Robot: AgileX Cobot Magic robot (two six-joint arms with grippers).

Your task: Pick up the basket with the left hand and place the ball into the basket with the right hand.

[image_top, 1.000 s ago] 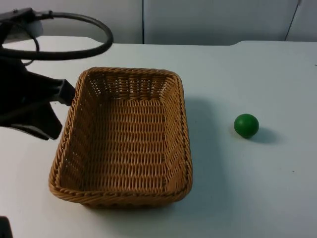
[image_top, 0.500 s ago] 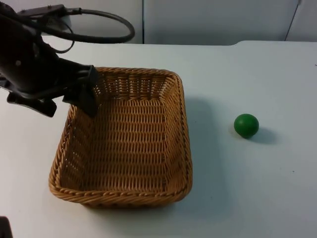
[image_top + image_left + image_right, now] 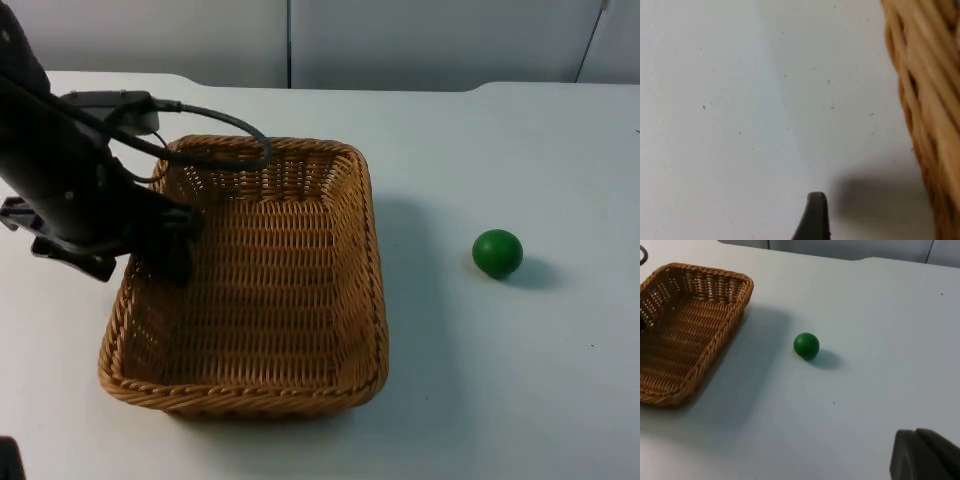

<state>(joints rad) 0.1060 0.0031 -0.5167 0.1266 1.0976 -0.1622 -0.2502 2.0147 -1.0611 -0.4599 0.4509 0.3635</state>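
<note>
The woven wicker basket stands on the white table left of centre; its wall shows close up in the left wrist view. My left gripper is open astride the basket's left wall, one finger inside and one outside, and the outer fingertip hangs over bare table beside the wicker. The green ball lies on the table to the basket's right, apart from it. In the right wrist view the ball sits well ahead of my right gripper, which waits over the table, with the basket off to the left.
The white table has free room around the ball and in front of the basket. The grey partition wall closes the far edge.
My left arm has swung in from the far left and come down along the basket's left wall. The basket and the ball have stayed put.
</note>
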